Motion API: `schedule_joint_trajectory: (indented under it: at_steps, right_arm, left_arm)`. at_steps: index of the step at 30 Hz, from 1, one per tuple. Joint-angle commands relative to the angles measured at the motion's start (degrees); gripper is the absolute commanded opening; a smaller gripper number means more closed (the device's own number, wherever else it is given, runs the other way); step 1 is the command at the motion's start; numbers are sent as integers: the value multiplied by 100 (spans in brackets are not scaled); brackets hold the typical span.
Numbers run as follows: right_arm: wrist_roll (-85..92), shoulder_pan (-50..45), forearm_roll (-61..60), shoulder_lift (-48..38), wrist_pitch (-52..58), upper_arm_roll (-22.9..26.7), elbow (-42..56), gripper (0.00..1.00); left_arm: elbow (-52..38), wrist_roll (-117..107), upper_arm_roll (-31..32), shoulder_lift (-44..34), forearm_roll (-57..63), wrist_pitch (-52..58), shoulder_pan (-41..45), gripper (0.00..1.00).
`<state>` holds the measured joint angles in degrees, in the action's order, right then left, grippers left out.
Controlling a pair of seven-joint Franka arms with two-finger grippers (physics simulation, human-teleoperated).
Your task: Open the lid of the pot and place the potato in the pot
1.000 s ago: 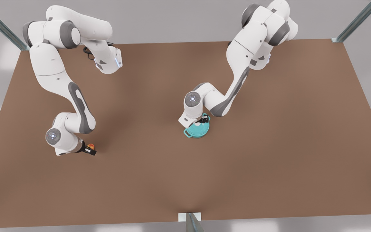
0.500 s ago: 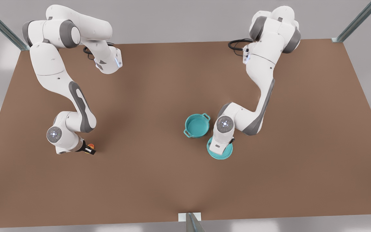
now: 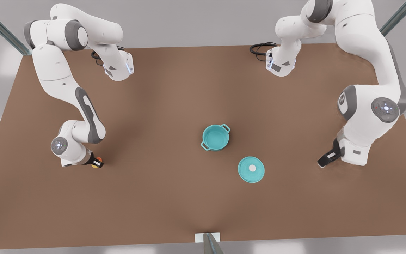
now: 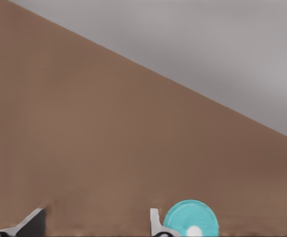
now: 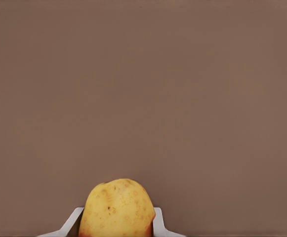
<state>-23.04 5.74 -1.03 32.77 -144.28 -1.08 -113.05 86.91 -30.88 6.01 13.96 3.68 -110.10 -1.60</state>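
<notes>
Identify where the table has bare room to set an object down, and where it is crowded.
Bare: the table between the potato and the pot; also its near strip below the pot lid. Crowded: around pot and lid.

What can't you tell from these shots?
Potato: lower part cut off by the right wrist view's edge; in the front view the right claw covers most of it.
Pot lid: partly cut off by the left wrist view's edge.
Left claw: open, fingers mostly beyond that same edge.
</notes>
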Motion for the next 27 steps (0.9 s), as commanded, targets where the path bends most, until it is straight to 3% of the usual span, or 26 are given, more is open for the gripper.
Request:
schedule_joint_trajectory:
  at_steps: [1, 11, 27]
  right_arm:
    - [-166, -3, 24, -60, 128, 3, 3, 54]
    - [-833, -521, -249, -456, 638, -50, 90, 53]
    - [-3118, -2464, -706, -544, 1605, -33, 1031, 54]
  left_arm:
    - [643, 3404, 14, -763, -359, 735, -69, 100]
    - [643, 3642, -21, -711, -377, 920, -104, 100]
    - [546, 3580, -3, -561, -429, 955, -69, 100]
